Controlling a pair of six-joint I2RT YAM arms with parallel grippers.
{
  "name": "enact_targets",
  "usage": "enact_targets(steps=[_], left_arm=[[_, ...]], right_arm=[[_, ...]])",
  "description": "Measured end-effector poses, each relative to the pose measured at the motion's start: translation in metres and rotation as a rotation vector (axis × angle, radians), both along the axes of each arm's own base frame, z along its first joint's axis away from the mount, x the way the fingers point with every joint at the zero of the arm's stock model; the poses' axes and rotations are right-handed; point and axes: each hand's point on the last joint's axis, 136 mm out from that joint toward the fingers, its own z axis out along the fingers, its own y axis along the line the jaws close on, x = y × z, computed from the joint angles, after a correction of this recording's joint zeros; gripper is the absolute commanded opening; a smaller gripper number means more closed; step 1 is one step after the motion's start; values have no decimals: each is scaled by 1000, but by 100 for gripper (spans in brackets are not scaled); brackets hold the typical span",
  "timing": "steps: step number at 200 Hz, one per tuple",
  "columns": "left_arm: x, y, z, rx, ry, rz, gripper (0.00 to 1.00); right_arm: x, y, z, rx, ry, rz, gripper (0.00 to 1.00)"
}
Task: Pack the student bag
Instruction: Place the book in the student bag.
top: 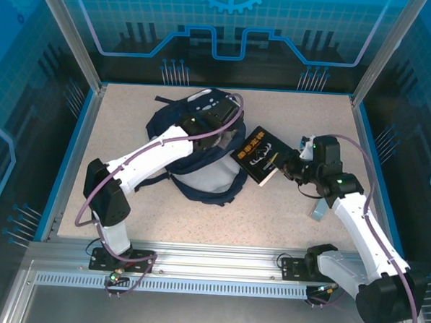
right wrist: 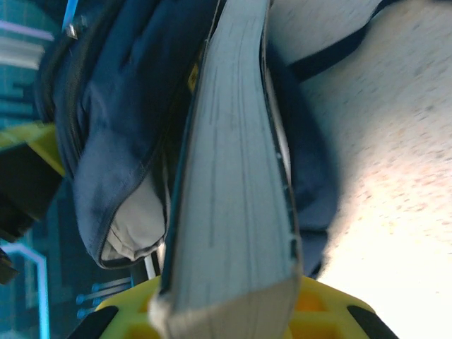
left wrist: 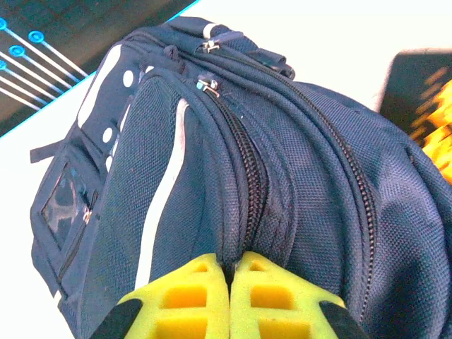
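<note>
Navy student bag (top: 167,123) lay on the speckled table (top: 131,106) toward 11 o'clock of centre, left arm (top: 154,152) reached across it toward 1 o'clock, black book (top: 258,155) with yellow lettering touched the bag's 3 o'clock side, right gripper (top: 287,165) gripped the book's 4 o'clock edge.

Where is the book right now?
The book is right of centre in the top view, gripped by the right tool, just beside the student bag.

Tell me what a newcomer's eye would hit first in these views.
The big navy student bag lies mid-scene, with pale lining showing at its open mouth. The right gripper holds a thick black book at that opening, while the left gripper pinches a fabric fold beside the bag's zipper.
</note>
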Motion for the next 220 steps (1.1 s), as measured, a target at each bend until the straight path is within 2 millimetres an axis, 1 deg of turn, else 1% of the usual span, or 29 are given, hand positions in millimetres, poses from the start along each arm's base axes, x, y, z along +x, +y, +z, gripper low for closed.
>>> enact_targets(steps=[19, 36, 53, 76, 93, 119, 146, 180, 201, 220], left_arm=[[-2, -8, 7, -68, 0, -13, 0], [-4, -15, 9, -114, 10, -20, 0], [-4, -18, 10, -145, 19, -20, 0], [-5, -20, 10, -171, 24, -8, 0], [-5, -21, 10, -192, 32, 6, 0], [-5, -22, 9, -235, 52, 29, 0], [-2, -19, 8, -285, 76, 59, 0], [2, -17, 10, -342, 92, 84, 0], [4, -15, 12, -375, 101, 98, 0], [8, -13, 14, -406, 106, 112, 0]], right_arm=[[-2, 24, -4, 29, 16, 68, 6], [-1, 43, -6, 63, 20, 112, 7], [6, 60, -10, 94, 23, 132, 7], [20, 77, -17, 107, 12, 127, 7], [31, 91, -28, 107, 13, 112, 7], [50, 102, -52, 100, 36, 53, 7], [73, 112, -74, 105, 18, -28, 12], [98, 124, -101, 113, 10, -112, 13], [116, 134, -113, 139, 26, -141, 14], [132, 144, -115, 184, 33, -162, 20]])
